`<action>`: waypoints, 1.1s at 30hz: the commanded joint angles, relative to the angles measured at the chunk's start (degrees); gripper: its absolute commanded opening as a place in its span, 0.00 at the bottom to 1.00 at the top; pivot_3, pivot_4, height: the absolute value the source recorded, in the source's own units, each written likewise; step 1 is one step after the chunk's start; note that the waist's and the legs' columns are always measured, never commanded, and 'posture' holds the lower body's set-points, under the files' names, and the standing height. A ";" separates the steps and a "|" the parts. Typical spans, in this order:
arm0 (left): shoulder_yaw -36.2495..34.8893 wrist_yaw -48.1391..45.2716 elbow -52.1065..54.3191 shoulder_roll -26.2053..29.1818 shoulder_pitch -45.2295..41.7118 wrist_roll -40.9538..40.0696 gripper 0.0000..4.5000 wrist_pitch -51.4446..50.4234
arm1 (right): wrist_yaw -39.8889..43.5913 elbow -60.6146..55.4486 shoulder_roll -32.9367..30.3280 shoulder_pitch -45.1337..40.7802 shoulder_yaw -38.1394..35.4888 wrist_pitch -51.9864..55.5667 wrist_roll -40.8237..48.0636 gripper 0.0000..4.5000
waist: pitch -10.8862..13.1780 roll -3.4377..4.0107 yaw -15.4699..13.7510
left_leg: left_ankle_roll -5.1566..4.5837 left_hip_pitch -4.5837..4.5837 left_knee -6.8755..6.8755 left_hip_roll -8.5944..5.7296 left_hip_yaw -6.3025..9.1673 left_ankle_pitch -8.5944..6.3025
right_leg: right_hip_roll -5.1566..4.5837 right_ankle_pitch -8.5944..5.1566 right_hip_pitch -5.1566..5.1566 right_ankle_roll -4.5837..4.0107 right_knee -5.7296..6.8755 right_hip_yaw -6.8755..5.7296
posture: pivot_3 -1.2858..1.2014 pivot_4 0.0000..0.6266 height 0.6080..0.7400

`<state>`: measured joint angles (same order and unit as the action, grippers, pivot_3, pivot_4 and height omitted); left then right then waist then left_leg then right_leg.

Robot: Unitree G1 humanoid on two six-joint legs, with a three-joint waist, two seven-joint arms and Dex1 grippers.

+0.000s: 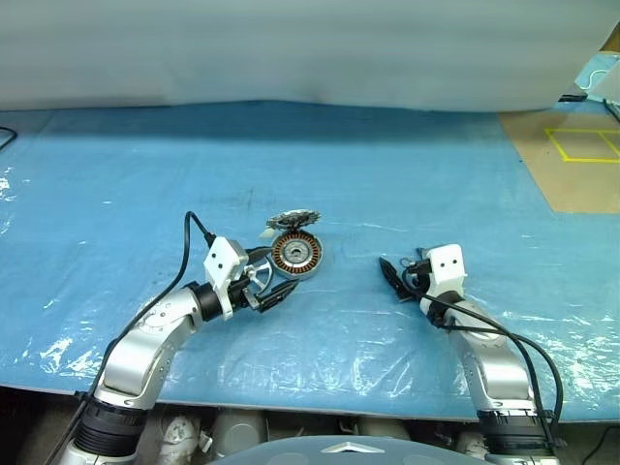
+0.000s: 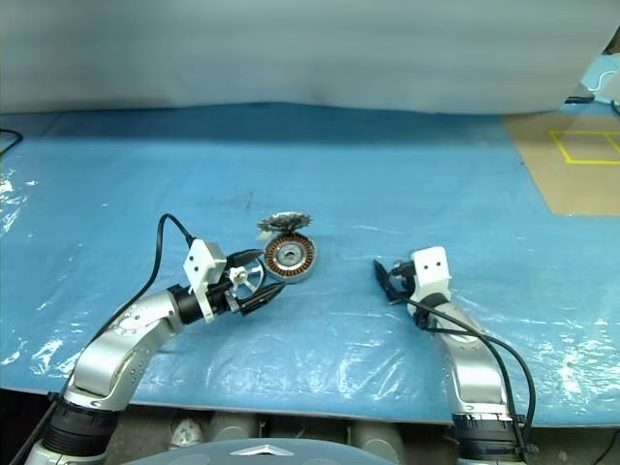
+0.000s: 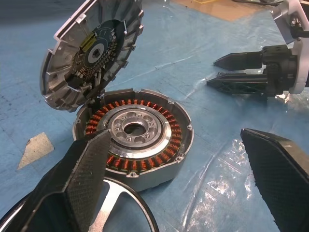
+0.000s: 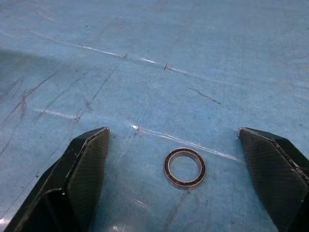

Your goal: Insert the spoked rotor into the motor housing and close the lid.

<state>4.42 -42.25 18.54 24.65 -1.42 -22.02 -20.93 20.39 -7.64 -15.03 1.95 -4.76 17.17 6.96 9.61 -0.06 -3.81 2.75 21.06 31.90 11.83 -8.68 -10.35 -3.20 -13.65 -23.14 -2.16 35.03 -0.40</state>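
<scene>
The motor housing (image 3: 140,159) sits open on the blue sheet, its copper windings (image 1: 295,254) showing. The lid (image 3: 91,48) stands tilted on the housing's far edge, ribbed face toward me. The spoked rotor (image 2: 245,278) lies flat just short of the housing, partly under one finger (image 3: 82,179) of my left gripper (image 1: 283,271). That gripper is open wide, pointing at the housing, with nothing clamped between its fingers. My right gripper (image 1: 390,276) is open over bare sheet to the right of the housing, well apart from it.
A small dark-rimmed metal ring (image 4: 184,167) lies on the sheet between the right fingers. A pale scrap (image 3: 34,147) lies beside the housing. A brown surface with yellow tape (image 1: 576,155) is at the far right. The table's front edge (image 1: 310,407) is near.
</scene>
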 commanded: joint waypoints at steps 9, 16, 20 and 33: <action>-1.07 -0.53 0.63 0.91 0.00 -1.08 1.00 0.42 | 0.47 2.41 -1.84 3.40 2.65 -1.22 -1.86 0.13 | -0.10 -0.15 0.00 | 0.00 -0.09 -0.07 0.00 0.02 0.00 | 0.00 0.02 0.15 0.01 -0.14 -0.02 | 0.52 0.24 1.00; -3.01 0.40 1.04 0.71 0.06 -1.68 1.00 0.84 | 10.41 -10.79 -9.14 1.01 8.76 4.62 1.69 0.13 | -0.10 -0.14 0.15 | 0.00 -0.08 -0.18 0.00 0.03 0.00 | 0.02 0.05 0.14 -0.01 -0.21 -0.03 | 0.52 0.24 1.00; -4.40 0.79 1.03 0.97 0.40 -1.39 1.00 1.07 | 16.53 -14.68 -11.03 -5.95 11.61 9.28 5.60 0.13 | -0.04 -0.03 0.72 | -0.01 -0.05 -0.19 -0.01 0.04 0.00 | 0.02 0.07 0.07 0.00 -0.18 -0.02 | 0.52 0.24 1.00; -7.57 3.60 4.27 0.76 4.48 -1.63 1.00 1.22 | 17.98 -1.56 -3.63 -22.62 18.53 12.52 5.33 0.13 | -0.05 -0.04 1.22 | 0.00 0.04 -0.15 0.01 0.06 0.01 | 0.02 0.08 0.04 -0.05 -0.14 -0.06 | 0.52 0.24 1.00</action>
<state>-1.99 -38.95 20.32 25.24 2.84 -22.86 -20.76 39.52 -10.03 -19.38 -18.88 13.76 30.60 12.58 9.56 -0.10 -2.59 2.76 21.10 31.77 11.83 -8.63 -10.34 -3.18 -13.57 -23.10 -2.21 34.91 -0.46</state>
